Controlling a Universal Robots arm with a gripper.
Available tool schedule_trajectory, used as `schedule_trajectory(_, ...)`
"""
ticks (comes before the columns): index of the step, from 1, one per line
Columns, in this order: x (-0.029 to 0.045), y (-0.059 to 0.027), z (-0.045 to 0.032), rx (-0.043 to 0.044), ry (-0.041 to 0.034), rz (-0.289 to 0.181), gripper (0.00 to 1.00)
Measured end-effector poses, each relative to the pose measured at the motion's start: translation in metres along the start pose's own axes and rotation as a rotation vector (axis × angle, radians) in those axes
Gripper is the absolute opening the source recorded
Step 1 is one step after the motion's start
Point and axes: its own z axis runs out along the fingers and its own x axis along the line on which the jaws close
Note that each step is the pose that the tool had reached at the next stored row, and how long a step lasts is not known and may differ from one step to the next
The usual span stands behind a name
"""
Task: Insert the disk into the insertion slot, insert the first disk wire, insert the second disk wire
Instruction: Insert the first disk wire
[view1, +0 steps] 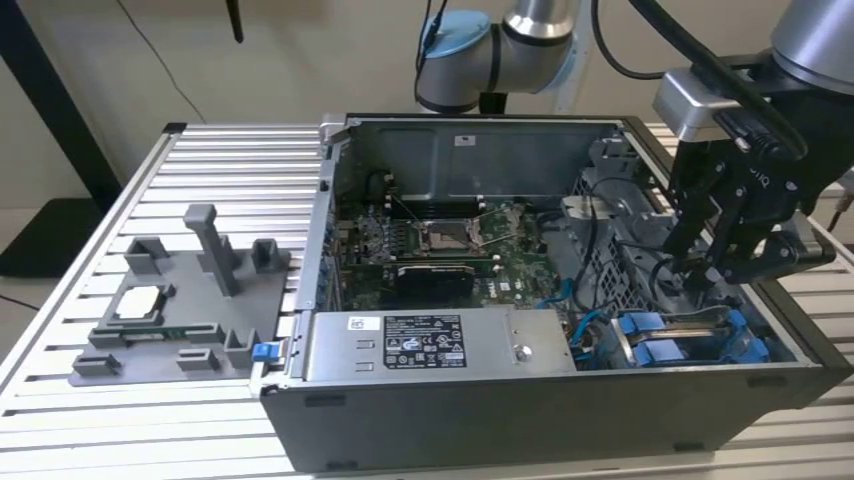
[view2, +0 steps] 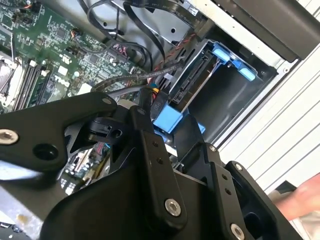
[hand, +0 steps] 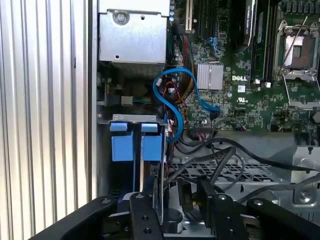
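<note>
Tool (view1: 697, 268) hangs inside the open case (view1: 534, 410) at its 3 o'clock side in the exterior view, jaws a little apart, tips just above the drive bay. Black cables (hand: 220, 155) crowd close and the case wall stands just beside, leaving scant room. The disk (hand: 153, 148) sits on edge in the bay at 4 o'clock, just beside a second blue unit (hand: 122, 146). A blue cable (hand: 172, 95) loops over the board (hand: 250, 75).

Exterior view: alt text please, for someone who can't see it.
The black claw of a robot arm hangs inside an open computer case, at the exterior view's right, above blue drive frames. The case sits on a ribbed metal table, with a grey fixture tray at the exterior view's left.
</note>
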Motion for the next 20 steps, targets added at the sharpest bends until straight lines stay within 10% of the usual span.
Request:
schedule_trajectory(6, 0.0000, 0.0001, 0.0001, 0.0001, -0.0196, 0.001, 1.00)
schedule_trajectory(7, 0.0000, 0.0001, 0.0000, 0.0002, -0.0222, 0.001, 0.00)
schedule_trajectory(20, 0.0000, 0.0001, 0.0001, 0.0001, -0.0236, 0.001, 0.00)
